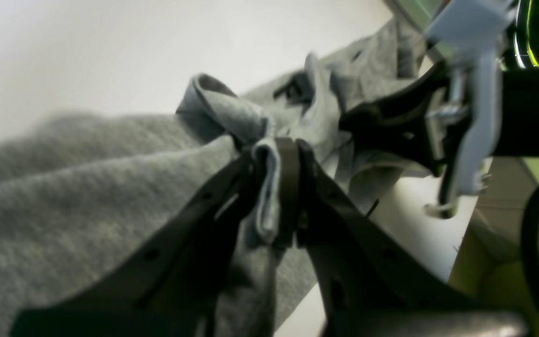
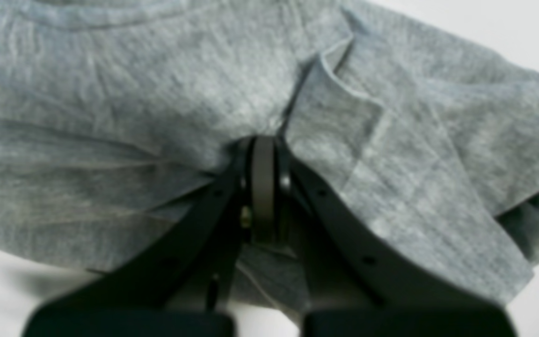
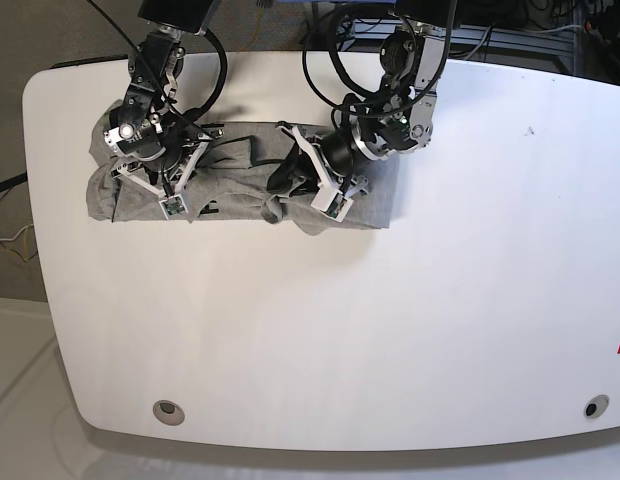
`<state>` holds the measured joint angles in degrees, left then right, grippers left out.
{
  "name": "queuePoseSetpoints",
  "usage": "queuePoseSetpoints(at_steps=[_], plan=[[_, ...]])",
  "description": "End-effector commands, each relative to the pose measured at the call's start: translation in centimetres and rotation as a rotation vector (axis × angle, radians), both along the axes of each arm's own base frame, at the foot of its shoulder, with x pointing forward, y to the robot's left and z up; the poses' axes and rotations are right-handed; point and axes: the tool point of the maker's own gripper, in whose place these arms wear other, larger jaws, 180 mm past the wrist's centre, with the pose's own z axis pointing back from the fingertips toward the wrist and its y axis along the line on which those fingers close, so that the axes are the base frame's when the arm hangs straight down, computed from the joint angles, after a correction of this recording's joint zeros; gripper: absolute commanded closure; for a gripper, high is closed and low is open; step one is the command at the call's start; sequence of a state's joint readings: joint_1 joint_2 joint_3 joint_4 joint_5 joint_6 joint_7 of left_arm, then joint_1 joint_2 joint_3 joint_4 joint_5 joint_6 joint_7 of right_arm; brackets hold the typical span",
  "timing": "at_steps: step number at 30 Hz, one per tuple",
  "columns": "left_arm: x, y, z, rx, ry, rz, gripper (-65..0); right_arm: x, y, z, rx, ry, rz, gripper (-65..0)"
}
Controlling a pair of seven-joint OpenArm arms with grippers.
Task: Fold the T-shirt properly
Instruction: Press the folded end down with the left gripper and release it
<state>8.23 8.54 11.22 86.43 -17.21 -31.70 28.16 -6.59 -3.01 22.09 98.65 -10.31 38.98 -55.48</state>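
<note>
Both wrist views are showing the left tool (image 1: 276,187) and right tool (image 2: 262,196) pinching the T-shirt (image 3: 240,185), lying bunched near the desk's (image 3: 440,320) far left corner.

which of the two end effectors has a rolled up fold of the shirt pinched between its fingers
The left end effector: a rolled grey fold of the T-shirt stands pinched between its fingers. The right end effector is shut with no fold showing between them.

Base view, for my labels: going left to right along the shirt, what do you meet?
Table edge → right gripper, shut on the T-shirt → left gripper, shut on it too → bare white table out to the right.
</note>
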Motion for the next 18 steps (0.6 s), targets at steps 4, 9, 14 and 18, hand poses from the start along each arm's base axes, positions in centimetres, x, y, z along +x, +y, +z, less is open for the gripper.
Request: queuePoseSetpoints(at_steps=[4,9,14,18], plan=[[0.3,-1.2,0.6,-0.062,-0.016,-0.005,-2.1,-2.9,-0.3,-1.9,-0.036,0.138,0.010,0.0],[-0.1,-2.5,0.8,-0.086,-0.026,-0.032,-2.1,-2.9,-0.3,-1.9,-0.036,0.138,0.010,0.0],[-0.6,-3.6,1.3,-0.098,-0.041,-0.060,-2.1,-2.9,-0.3,-1.9,-0.036,0.138,0.010,0.0],[-0.5,-4.4,1.8,-0.100,-0.060,-0.086,-2.1,-2.9,-0.3,-1.9,-0.036,0.139,0.010,0.0]])
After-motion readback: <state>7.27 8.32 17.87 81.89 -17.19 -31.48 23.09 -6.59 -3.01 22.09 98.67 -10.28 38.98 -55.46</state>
